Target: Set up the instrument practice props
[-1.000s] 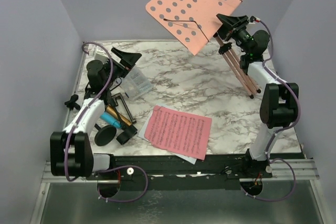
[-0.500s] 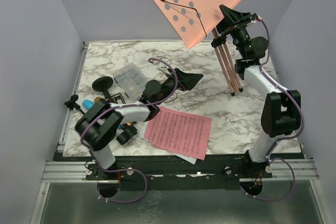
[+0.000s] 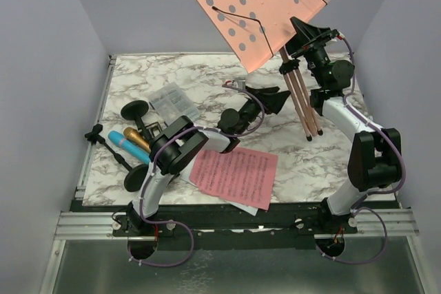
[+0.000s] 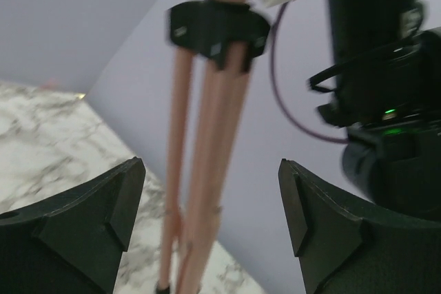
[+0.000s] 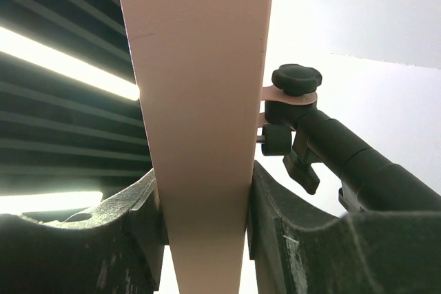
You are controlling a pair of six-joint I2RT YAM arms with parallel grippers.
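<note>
The pink perforated music rack (image 3: 255, 5) is held up over the back right of the table, its folded tripod legs (image 3: 301, 101) hanging above the marble. My right gripper (image 3: 303, 36) is shut on the rack's pink edge (image 5: 200, 101), which fills the gap between its jaws (image 5: 203, 225). My left gripper (image 3: 272, 98) is open just left of the legs. In the left wrist view the legs (image 4: 207, 170) stand between and beyond its fingers (image 4: 212, 204), touching neither. Pink and white sheet-music pages (image 3: 234, 175) lie at the front centre. A blue microphone (image 3: 122, 141) and a gold microphone (image 3: 138, 139) lie at left beside two black round-based mounts (image 3: 135, 109) (image 3: 136, 177).
A small clear compartment box (image 3: 172, 101) and a black metal bracket (image 3: 155, 129) sit at left among the microphones. Grey walls close in the table on three sides. The right arm's black wrist (image 4: 386, 101) is close behind the legs in the left wrist view.
My left arm swung from the left clutter across the table to the tripod legs, its jaws narrowing a little. The right gripper raised the rack and brought its legs more upright.
</note>
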